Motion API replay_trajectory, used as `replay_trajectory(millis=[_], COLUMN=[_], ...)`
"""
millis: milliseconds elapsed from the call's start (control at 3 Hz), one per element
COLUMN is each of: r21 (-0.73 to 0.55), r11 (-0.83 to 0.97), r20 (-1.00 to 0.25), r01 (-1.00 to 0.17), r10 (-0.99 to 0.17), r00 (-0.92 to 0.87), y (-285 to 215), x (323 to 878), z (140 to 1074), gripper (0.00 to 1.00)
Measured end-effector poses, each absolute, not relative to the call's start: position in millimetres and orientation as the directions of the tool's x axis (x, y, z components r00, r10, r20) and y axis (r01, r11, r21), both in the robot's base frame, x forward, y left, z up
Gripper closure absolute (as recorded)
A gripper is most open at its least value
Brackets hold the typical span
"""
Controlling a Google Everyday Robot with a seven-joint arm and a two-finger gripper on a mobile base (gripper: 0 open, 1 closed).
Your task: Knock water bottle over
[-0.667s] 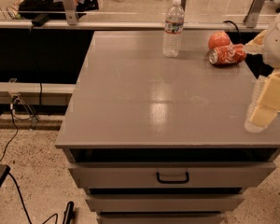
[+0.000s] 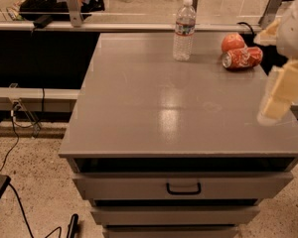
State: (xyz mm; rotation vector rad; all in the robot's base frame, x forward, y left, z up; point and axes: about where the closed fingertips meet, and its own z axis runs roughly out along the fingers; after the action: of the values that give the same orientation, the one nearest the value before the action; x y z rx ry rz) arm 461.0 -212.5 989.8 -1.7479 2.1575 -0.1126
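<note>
Since the earlier frame the cream-coloured gripper (image 2: 280, 95) has risen a little at the right edge of the view and now hangs slightly higher over the right side of the grey flat cabinet top (image 2: 154, 108). Nothing else has shifted. The gripper is fully open and has hold of nothing. Above it, the white rounded arm (image 2: 295, 26) enters from the upper right corner.

The clear ribbed plastic water bottle (image 2: 184, 29), with its white cap and white-and-red label band, stands upright near the back edge of the cabinet top, about midway along it. It is well apart from the gripper, to the left of it and farther back on the surface.

Between the two, nearer the back right corner, lies a crushed orange-red soda can (image 2: 243, 57) on its side. An orange-red round object (image 2: 233, 41) sits just behind it, touching or nearly touching it. Both are to the right of the water bottle and apart from it.

Below the front edge of the cabinet top is a grey drawer (image 2: 139, 186) with a black handle (image 2: 183, 188) at its middle.
</note>
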Motion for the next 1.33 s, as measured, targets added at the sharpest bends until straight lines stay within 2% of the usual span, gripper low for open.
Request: replay_trajectory(millis=[667, 1000, 1333], r21=[-0.367, -0.421, -0.422], r11=[0.128, 0.143, 0.143], r20=[-0.304, -0.328, -0.329], r01=[-0.921, -0.896, -0.895], r10=[-0.953, -0.945, -0.944], r00=[-0.012, 0.004, 0.004], y=[-176, -175, -175], x=[590, 601, 602], z=[1014, 1039, 1039], gripper=[0.0, 0.0, 0.0])
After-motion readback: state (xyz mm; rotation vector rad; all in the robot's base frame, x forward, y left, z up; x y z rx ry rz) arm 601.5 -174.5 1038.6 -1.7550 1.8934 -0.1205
